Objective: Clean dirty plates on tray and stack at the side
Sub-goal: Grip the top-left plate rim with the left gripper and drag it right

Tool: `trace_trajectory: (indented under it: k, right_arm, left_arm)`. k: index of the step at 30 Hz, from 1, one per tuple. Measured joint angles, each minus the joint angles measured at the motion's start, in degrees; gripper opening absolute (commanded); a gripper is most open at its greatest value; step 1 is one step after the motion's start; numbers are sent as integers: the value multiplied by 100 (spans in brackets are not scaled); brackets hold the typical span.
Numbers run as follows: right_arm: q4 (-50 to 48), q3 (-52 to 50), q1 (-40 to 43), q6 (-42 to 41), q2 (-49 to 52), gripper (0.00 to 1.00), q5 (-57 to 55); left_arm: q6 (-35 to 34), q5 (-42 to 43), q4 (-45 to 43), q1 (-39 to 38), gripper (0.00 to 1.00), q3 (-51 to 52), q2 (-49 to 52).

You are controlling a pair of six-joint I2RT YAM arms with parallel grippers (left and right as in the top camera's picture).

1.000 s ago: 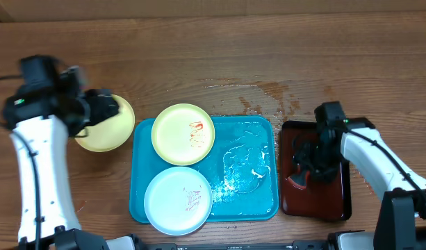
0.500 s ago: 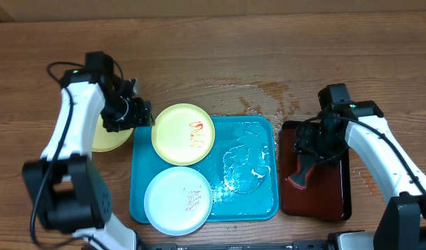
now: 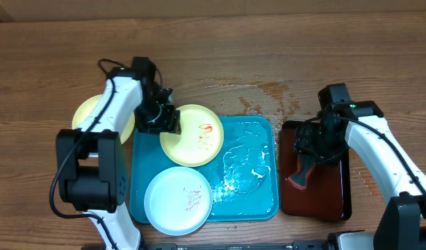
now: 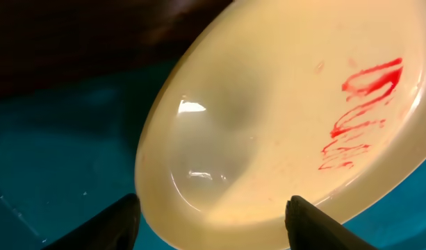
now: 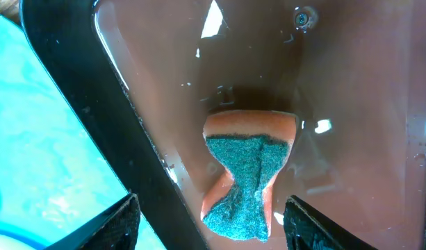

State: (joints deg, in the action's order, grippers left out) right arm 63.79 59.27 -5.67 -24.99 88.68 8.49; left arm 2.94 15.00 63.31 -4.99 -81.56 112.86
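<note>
Left gripper (image 3: 162, 119) is held spread, with the rim of a red-smeared yellow-green plate (image 3: 195, 135) seen between its fingers, at the turquoise tray's (image 3: 267, 205) far-left corner. Contact cannot be told.

Blue-white plate (image 3: 178, 201) is located at the near-left corner. A third plate (image 3: 84, 118) is set on the table just left of the tray.

Right gripper (image 5: 211, 205) is held spread above a sponge (image 5: 247, 170) in the red-brown tray (image 3: 338, 201), just right of the turquoise tray.

The far plate (image 3: 199, 142) sits at the far left corner of the tray (image 3: 258, 205); the near plate (image 3: 178, 201) at its near left corner — rim past the front edge; the third plate (image 3: 84, 117) on the table (image 3: 268, 48), left of the tray; the smaller tray (image 3: 338, 205) just right — a sponge (image 3: 298, 179) in it.
</note>
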Motion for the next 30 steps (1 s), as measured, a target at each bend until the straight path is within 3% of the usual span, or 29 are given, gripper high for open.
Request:
trace_trajectory:
  k: [4, 8, 18, 20, 23, 26, 28, 30]
  right_arm:
    - [17, 0, 0, 20, 0, 68, 2]
    - [24, 0, 0, 52, 0, 68, 2]
    - [74, 0, 0, 83, 0, 68, -2]
    - [79, 0, 0, 85, 0, 68, 0]
    - [107, 0, 0, 81, 0, 68, 0]
    - [122, 0, 2, 85, 0, 66, 2]
    - [131, 0, 0, 87, 0, 58, 0]
    - [144, 0, 0, 105, 0, 40, 4]
  left_arm:
    - [-103, -22, -63, -11, 59, 0, 20]
    - [-149, -114, -68, 26, 67, 0, 44]
    - [-304, -328, -330, 26, 67, 223, 55]
    - [-321, -323, -546, 26, 59, 387, 55]
    - [-393, -315, -800, 26, 22, 667, 59]
    - [-481, -166, -1008, 26, 6, 822, 50]
    - [-542, -94, -1086, 26, 4, 855, 46]
    - [-581, -11, -1095, 26, 4, 870, -4]
